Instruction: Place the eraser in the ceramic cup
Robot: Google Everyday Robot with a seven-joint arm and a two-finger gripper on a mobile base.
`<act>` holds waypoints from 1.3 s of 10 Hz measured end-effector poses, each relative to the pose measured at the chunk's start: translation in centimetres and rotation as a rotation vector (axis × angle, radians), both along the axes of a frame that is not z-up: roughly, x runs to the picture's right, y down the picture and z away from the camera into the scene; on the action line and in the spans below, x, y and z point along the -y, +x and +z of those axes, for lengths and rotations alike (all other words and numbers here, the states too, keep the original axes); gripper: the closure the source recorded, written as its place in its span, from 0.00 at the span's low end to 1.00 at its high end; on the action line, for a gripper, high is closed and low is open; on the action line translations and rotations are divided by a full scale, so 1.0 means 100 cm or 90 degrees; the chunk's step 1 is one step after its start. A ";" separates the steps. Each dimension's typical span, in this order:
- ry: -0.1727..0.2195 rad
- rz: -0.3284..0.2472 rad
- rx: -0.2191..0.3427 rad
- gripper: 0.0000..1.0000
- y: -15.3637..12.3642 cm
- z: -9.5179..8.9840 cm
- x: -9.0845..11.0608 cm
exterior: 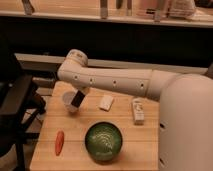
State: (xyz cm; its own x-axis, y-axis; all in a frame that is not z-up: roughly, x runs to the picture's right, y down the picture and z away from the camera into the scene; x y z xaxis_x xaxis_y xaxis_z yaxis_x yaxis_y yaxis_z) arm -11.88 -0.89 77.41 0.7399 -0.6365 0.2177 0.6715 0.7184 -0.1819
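The white ceramic cup (68, 102) stands near the back left of the wooden table (132, 145). The black eraser (77, 99) hangs tilted from my gripper (79, 95), right at the cup's right rim, its lower end level with the cup's mouth. I cannot tell whether it touches the cup or dips inside. My white arm reaches in from the right across the back of the table, and the gripper points down over the cup.
A green patterned bowl (103, 140) sits at the front middle. A red-orange carrot-like item (59, 142) lies at the front left. A small pale block (106, 102) and a whitish packet (137, 111) lie at the back right. A dark chair (15, 107) stands left of the table.
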 end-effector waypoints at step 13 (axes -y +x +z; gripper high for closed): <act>0.017 -0.024 0.017 0.48 -0.030 0.011 0.010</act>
State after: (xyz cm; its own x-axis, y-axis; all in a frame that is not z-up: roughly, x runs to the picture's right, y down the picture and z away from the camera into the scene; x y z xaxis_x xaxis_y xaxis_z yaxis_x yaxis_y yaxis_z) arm -14.85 -1.85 78.54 0.7092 -0.6702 0.2188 0.7029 0.6964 -0.1449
